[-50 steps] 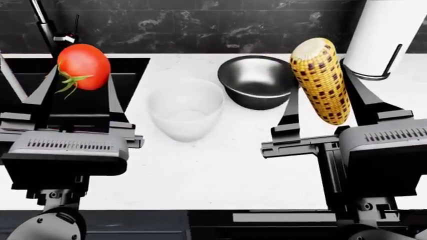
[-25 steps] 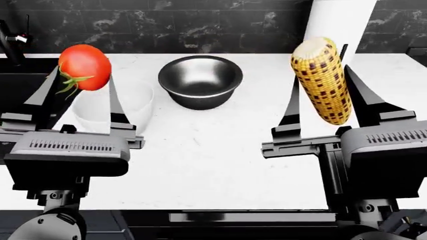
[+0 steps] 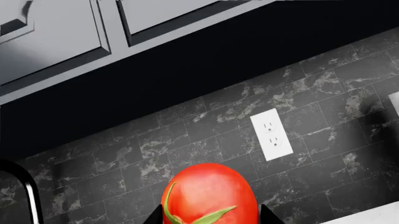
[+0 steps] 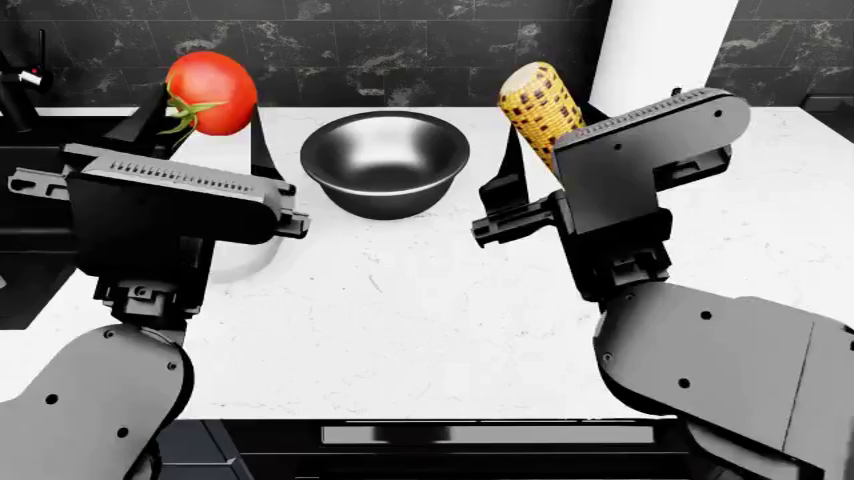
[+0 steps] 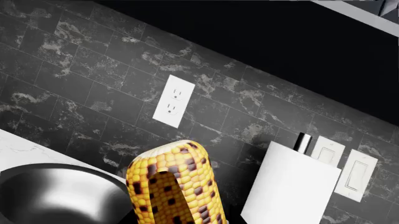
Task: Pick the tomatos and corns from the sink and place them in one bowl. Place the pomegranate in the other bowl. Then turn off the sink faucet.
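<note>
In the head view my left gripper (image 4: 207,108) is shut on a red tomato (image 4: 211,90) with a green stem, held up left of the steel bowl (image 4: 384,160). My right gripper (image 4: 545,125) is shut on a yellow corn cob (image 4: 537,98) with dark kernels, upright just right of that bowl. The white bowl (image 4: 248,258) shows only as a faint edge behind my left wrist. The left wrist view has the tomato (image 3: 210,193) between the dark fingers (image 3: 151,217). The right wrist view has the corn (image 5: 174,191) beside the steel bowl (image 5: 56,196). The pomegranate is out of view.
The dark sink (image 4: 27,205) and black faucet (image 4: 16,85) lie at the far left. A white paper towel roll (image 4: 663,45) stands behind my right arm. Black tiled wall with outlets (image 5: 173,101) backs the white counter (image 4: 400,310).
Both arms have reached forward and inward, carrying the tomato and corn up to either side of the steel bowl. The clear bowl has slipped behind my left wrist.
</note>
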